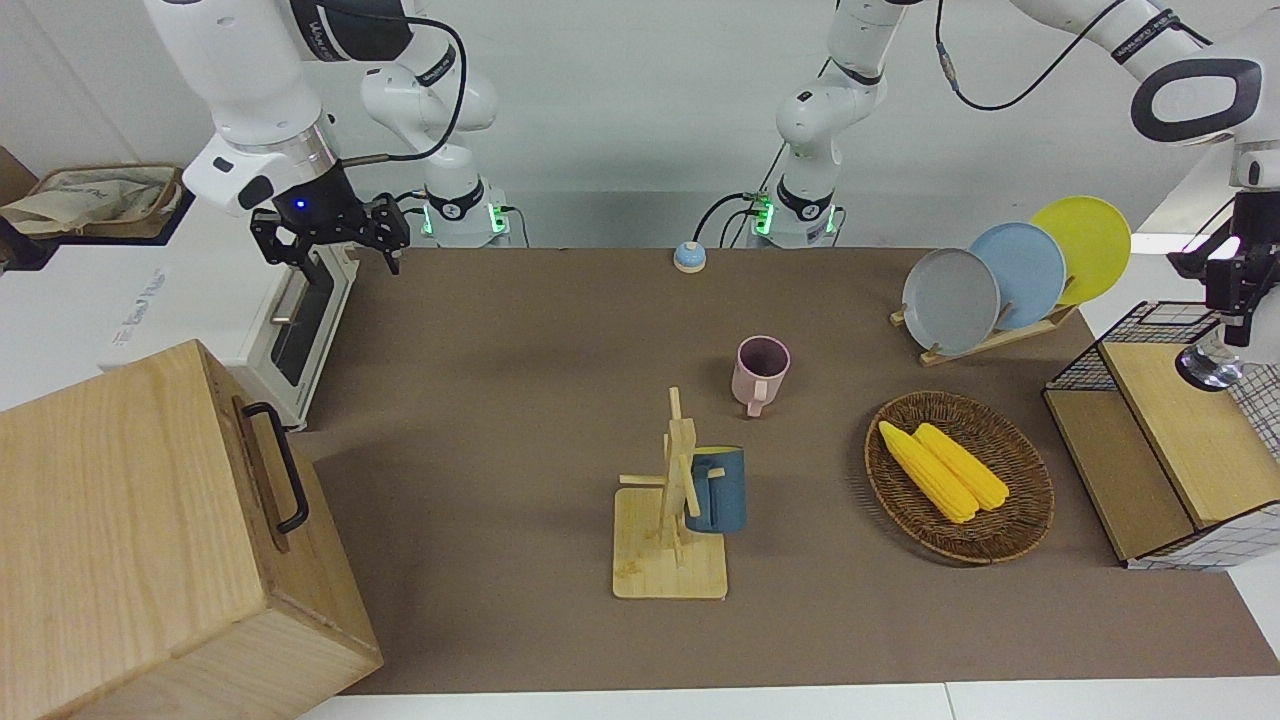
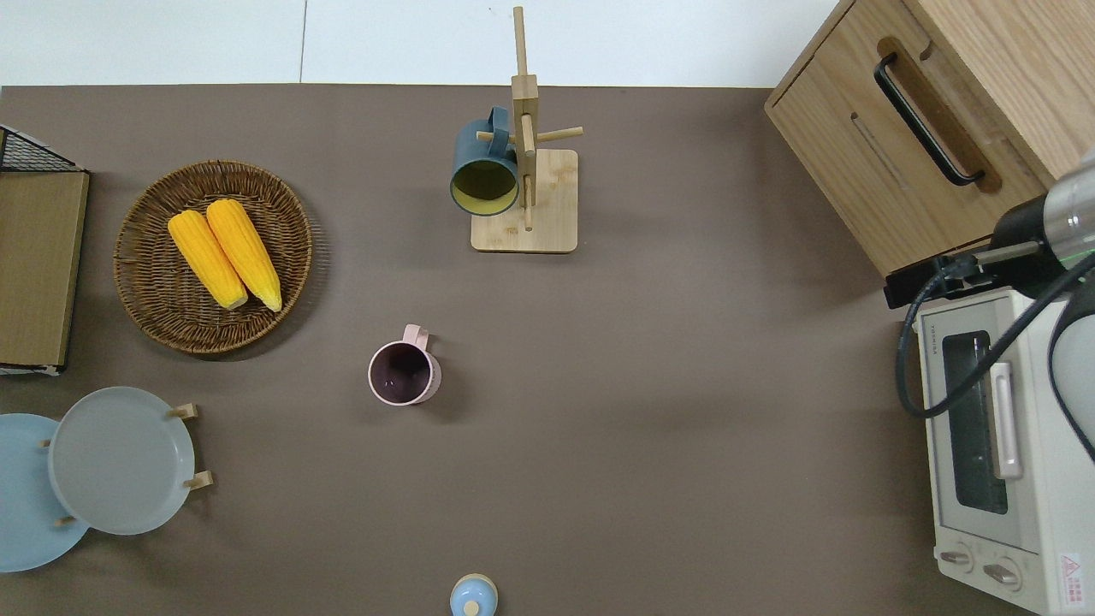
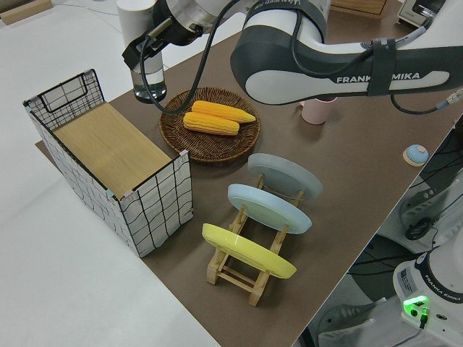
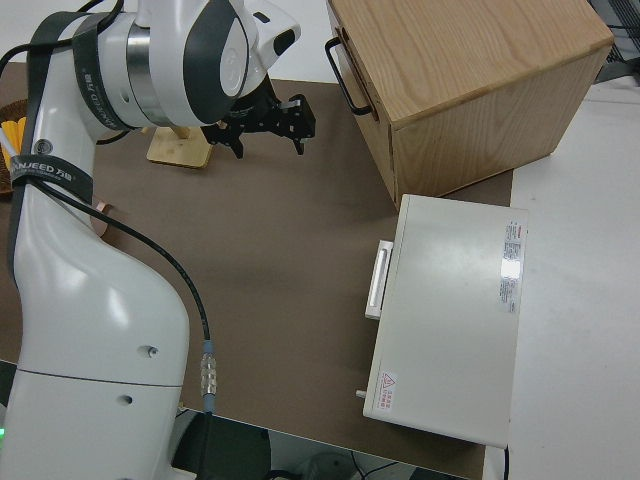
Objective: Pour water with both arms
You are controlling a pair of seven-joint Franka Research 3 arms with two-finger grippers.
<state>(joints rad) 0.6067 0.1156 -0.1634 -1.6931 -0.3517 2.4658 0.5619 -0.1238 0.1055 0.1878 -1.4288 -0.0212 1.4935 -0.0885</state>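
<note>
two corn cobs (image 2: 224, 253) in wicker basket (image 2: 145, 295), pink mug (image 2: 404, 373) apparently empty

I get bright, even light from overhead in all four views, with no harsh glare. Shadows on the brown matte surface (image 1: 520, 420) are soft and short: a faint one beside the pink ceramic mug (image 1: 760, 372), another under the round woven wicker basket (image 1: 958, 476). The white toaster oven's top (image 4: 455, 320) reads nearly washed out. The big white arm casing (image 3: 304, 50) close to the left side camera looks slightly soft; straight edges bow a little near the frame borders.
</note>
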